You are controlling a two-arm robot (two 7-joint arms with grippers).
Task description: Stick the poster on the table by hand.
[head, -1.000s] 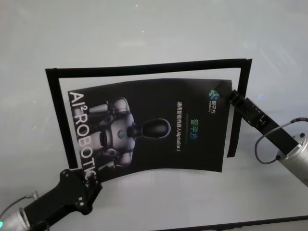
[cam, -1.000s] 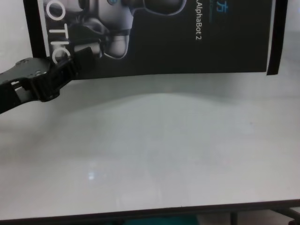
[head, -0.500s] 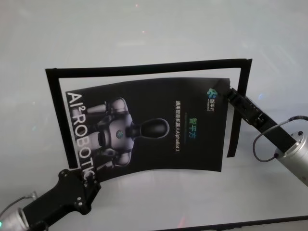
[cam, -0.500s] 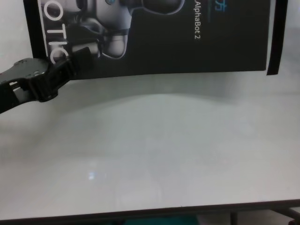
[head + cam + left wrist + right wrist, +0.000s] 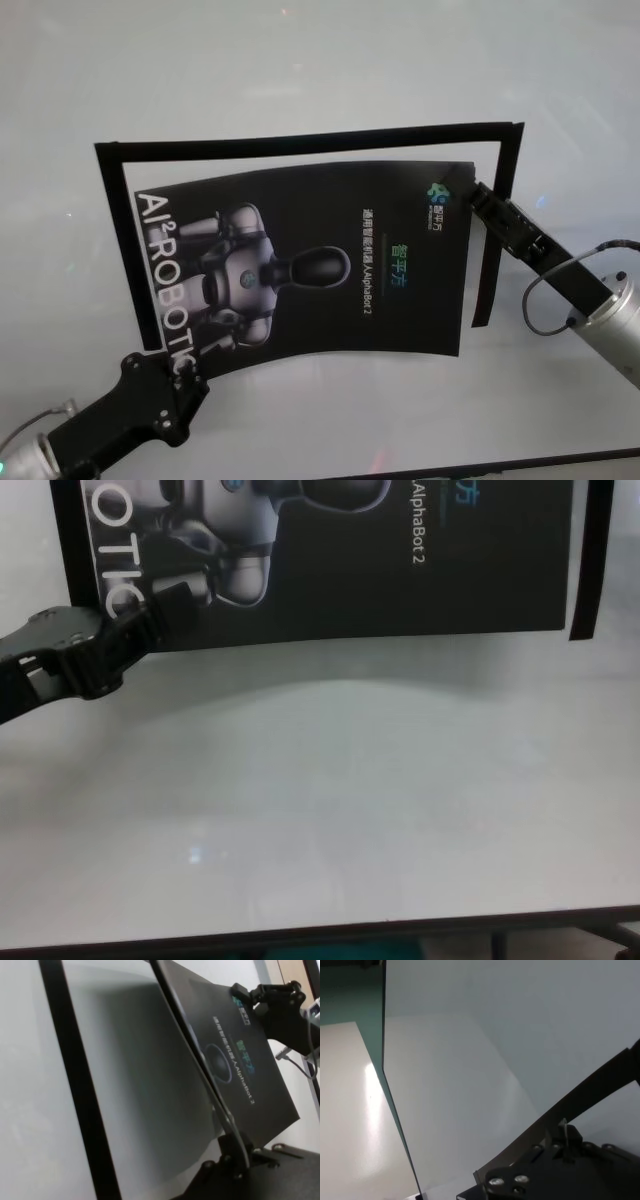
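Held above the desk (image 5: 300, 60), over a black strip frame (image 5: 300, 138) — poster (image 5: 310, 265) pinched at opposite corners: left gripper (image 5: 178, 368) near, right gripper (image 5: 474, 192) far, fingers clamped on it.

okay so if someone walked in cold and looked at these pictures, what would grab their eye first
The big black poster with its grey-white robot figure, held above the middle of the pale table. Next, the two black end effectors gripping opposite corners: the left end effector at the near-left, the right end effector at the far-right. A black tape outline frames it.

Soft overhead light, glare on the table (image 5: 330, 820), blurred wrist views.
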